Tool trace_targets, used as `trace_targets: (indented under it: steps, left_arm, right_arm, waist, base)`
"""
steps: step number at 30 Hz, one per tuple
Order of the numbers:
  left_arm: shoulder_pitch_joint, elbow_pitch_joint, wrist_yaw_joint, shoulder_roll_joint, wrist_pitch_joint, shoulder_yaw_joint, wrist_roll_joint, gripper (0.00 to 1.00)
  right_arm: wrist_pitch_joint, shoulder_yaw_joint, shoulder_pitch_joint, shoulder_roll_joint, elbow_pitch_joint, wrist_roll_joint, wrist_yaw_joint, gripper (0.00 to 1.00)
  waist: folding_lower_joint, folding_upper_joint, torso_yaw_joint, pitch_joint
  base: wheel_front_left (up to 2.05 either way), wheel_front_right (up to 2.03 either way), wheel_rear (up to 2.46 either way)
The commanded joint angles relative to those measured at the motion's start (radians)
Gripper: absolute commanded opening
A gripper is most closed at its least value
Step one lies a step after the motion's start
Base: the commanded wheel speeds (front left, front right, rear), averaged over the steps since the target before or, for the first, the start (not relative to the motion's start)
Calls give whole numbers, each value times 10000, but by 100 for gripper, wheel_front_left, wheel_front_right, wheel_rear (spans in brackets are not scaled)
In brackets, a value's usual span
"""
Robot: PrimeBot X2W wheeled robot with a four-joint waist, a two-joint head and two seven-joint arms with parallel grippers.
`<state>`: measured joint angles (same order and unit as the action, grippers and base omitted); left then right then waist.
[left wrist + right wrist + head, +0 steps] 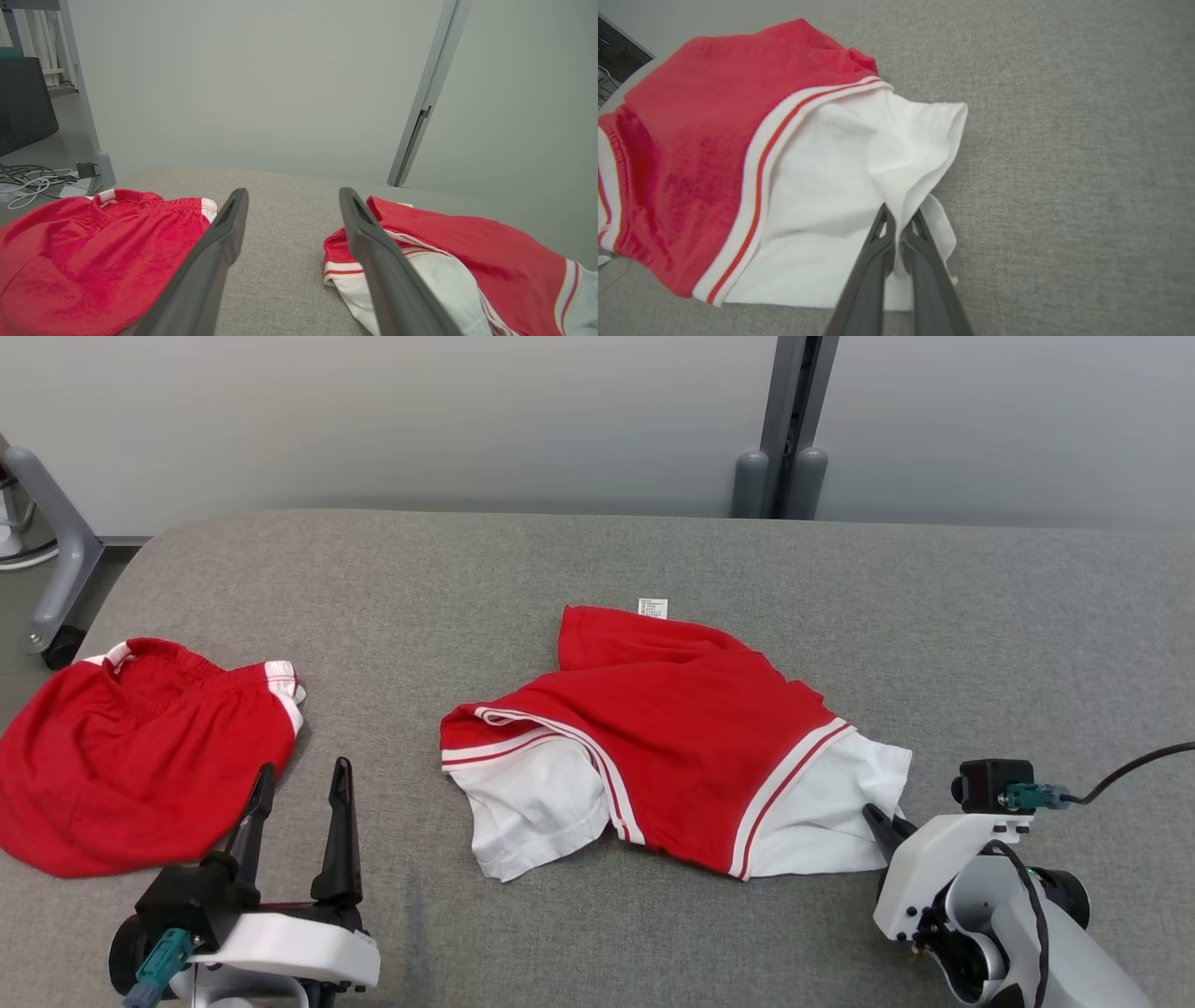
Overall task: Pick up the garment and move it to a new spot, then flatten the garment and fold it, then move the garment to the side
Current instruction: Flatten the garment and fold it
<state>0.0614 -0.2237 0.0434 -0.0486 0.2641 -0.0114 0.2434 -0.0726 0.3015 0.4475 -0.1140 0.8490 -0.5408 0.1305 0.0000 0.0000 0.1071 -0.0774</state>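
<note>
Grey woven fabric covered the table (pixel 597 560), with a pale wall and a grey post (pixel 794 420) behind it. From the head view, the red-and-white garment (pixel 672 728) lay crumpled near the middle of the table, a small white care label (pixel 653 607) at its far edge. Red shorts (pixel 131 756) lay well apart at the left. The left gripper (pixel 304 767) sat at the lower left beside the shorts, jaws spread wide and holding nothing. The right gripper (pixel 882 821) met the garment's white near-right corner.

In the left wrist view, the spread fingers (pixel 224 233) framed bare table between shorts and garment, and cables (pixel 28 179) lay on the floor at far left.

In the right wrist view, the two fingers were pinched together on a raised fold of the garment's white fabric, the red part with its striped band lying to the left.
</note>
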Motion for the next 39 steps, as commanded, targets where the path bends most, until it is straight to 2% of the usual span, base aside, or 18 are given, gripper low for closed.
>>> trace_targets:
  steps: [1,4,8,14,15,19,23,31,39]
  left_arm:
    - [89,-31,40,-33,5,50,18,100]
    - [30,-77,72,-33,5,81,14,100]
    - [-42,-119,91,-36,5,89,-35,100]
    - [-149,-130,121,-37,5,155,-136,100]
    - [-149,-130,121,-37,5,155,-136,100]
    - [-183,-96,161,-44,5,205,-188,100]
    - [-68,-53,190,-42,3,202,-240,100]
    - [204,44,253,-40,5,48,-243,100]
    - [497,-38,192,-38,5,-311,-83,100]
  right_arm:
    - [26,52,87,-86,51,-85,5,0]
    - [-81,230,35,-60,10,-335,5,0]
    - [-323,740,-237,6,-695,-1026,5,0]
    - [-749,1718,-786,-87,-3076,-2369,5,0]
    - [-749,1718,-786,-87,-3076,-2369,5,0]
    - [-663,2556,-1027,-195,-4824,-2919,5,0]
    - [-423,3318,-1059,-277,-5752,-3257,5,0]
    - [172,5108,-219,157,-5452,-3970,5,0]
    - [850,7366,1021,554,-3664,-5100,6,0]
  waist:
    - [0,0,36,63]
    - [0,0,60,180]
    - [0,0,116,372]
    - [0,0,371,702]
    - [0,0,371,702]
    - [0,0,624,811]
    - [0,0,917,844]
    - [0,0,1538,640]
    - [0,0,2263,461]
  base:
    - [0,0,0]
    - [0,0,0]
    - [0,0,0]
    - [0,0,0]
    - [0,0,0]
    - [0,0,0]
    - [0,0,0]
    - [0,0,0]
    - [0,0,0]
